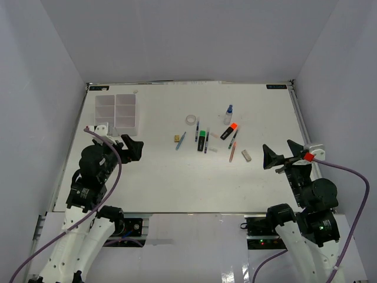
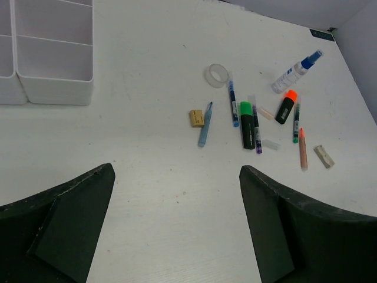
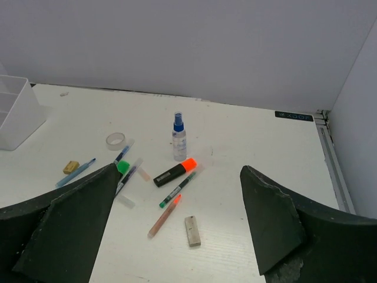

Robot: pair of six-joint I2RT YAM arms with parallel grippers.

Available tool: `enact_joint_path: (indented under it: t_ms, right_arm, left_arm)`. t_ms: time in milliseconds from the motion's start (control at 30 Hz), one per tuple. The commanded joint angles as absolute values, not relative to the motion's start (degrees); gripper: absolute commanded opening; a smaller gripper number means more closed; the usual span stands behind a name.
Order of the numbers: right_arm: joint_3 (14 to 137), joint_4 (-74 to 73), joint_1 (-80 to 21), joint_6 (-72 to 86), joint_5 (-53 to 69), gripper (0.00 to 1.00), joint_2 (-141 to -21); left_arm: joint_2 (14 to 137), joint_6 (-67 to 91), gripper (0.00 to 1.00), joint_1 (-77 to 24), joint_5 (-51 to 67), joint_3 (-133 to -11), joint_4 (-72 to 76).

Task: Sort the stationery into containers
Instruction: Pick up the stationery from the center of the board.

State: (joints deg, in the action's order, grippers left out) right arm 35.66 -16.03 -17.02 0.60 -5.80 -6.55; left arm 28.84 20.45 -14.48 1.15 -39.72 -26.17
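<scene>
Your left gripper [image 1: 121, 142] and right gripper [image 1: 280, 152] gape wide, empty; only the top view shows you the whole organiser tray [image 1: 116, 112], cropped at both wrists.

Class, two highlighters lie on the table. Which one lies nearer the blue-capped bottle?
The orange-capped highlighter, just beside the bottle; the green-capped highlighter lies further off, among the pens.

You can read nothing here: the sticker [image 3: 293, 115] at the far right corner of the table [image 3: 247, 147] bears pale lettering, too blurred.
</scene>
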Motion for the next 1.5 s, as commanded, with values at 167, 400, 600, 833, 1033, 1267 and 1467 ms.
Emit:
enact_joint_path:
  t_ms: [167,400,600,833,1033,1267,1467]
  right_arm:
    - [35.7,-15.9,-17.3,4.2,-0.4,0.9,-11.4]
    - [34.7,-12.4,-17.3,10.3,2.1,0.9,-20.6]
    - [29.4,4.6,-17.4,14.6,3.4,0.9,-35.6]
    - [27.8,28.4,-17.5,5.5,5.7,0.9,-59.1]
    - [32.5,41.6,-17.5,0.2,4.6,0.9,-78.0]
    - [40.2,45.7,-17.5,-2.8,4.8,0.91,-92.0]
    - [46.6,46.5,-17.1,-2.3,3.9,0.95,-99.9]
  left_arm:
    - [33.7,20.2,0.98,-14.7,7.7,-38.8,-20.8]
    - [39.4,20.1,0.98,-14.7,9.0,-39.3,-17.8]
    - [40.6,18.2,0.98,-14.7,7.2,-38.5,-16.4]
    - [38.8,17.0,0.98,-14.7,3.8,-36.1,-16.6]
    - [36.7,16.4,0.98,-14.6,1.7,-35.0,-16.8]
    - [36.8,16.5,0.98,-14.5,1.3,-34.7,-17.6]
    - [36.8,16.5,0.98,-14.6,0.9,-34.7,-17.8]
